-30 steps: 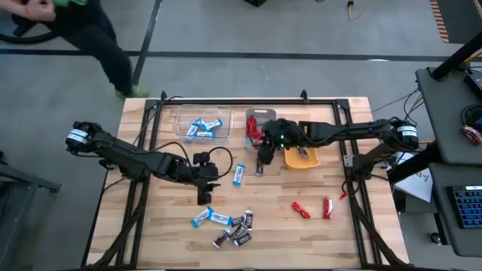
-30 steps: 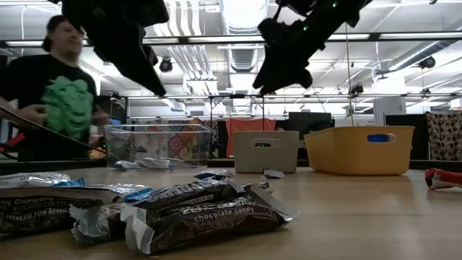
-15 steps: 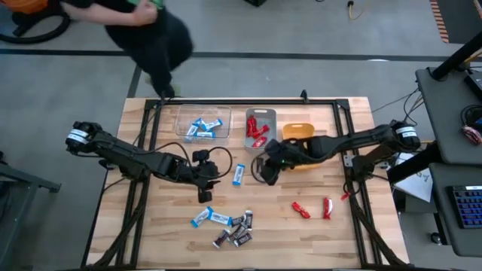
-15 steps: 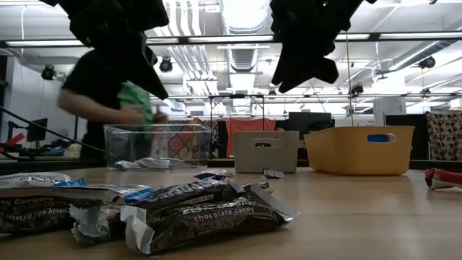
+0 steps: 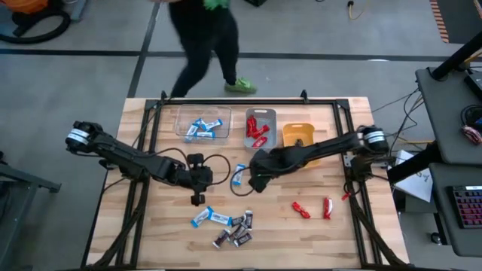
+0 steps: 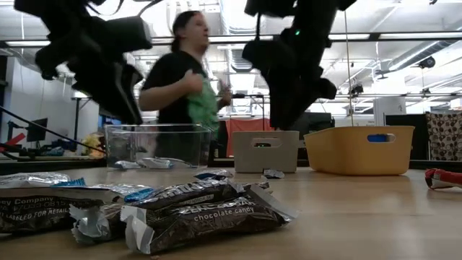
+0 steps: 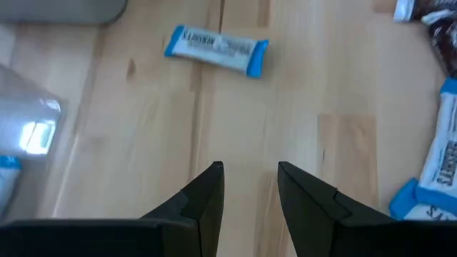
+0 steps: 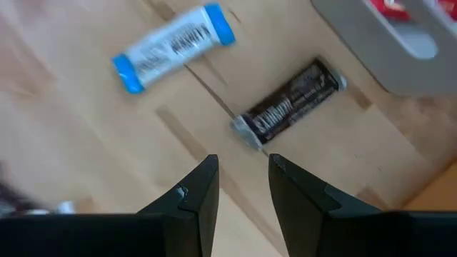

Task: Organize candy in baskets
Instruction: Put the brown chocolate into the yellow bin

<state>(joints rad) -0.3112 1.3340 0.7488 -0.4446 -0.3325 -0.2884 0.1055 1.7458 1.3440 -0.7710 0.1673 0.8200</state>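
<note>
Candy: blue-white bars [image 5: 202, 128] in clear bin [image 5: 181, 114], red wrappers [image 5: 256, 129] in grey bin [image 5: 269, 114]; both arms' fingers narrowly parted, empty.

**Both arms over mid-bench, candy part sorted**

The left pincer [image 5: 197, 197] and right pincer [image 5: 254, 183] flank a blue-and-white bar [image 5: 239, 175]. The clear basket [image 5: 181, 114] holds blue bars, the grey one [image 5: 271, 114] red. Mixed candy [image 5: 226, 226] lies nearer the front; a person [image 5: 207, 38] passes behind.

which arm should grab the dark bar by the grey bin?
Right, likely. Its tool hangs open just short of the dark bar, empty. The left tool, also open, faces the blue bar and sits farther off.
</note>
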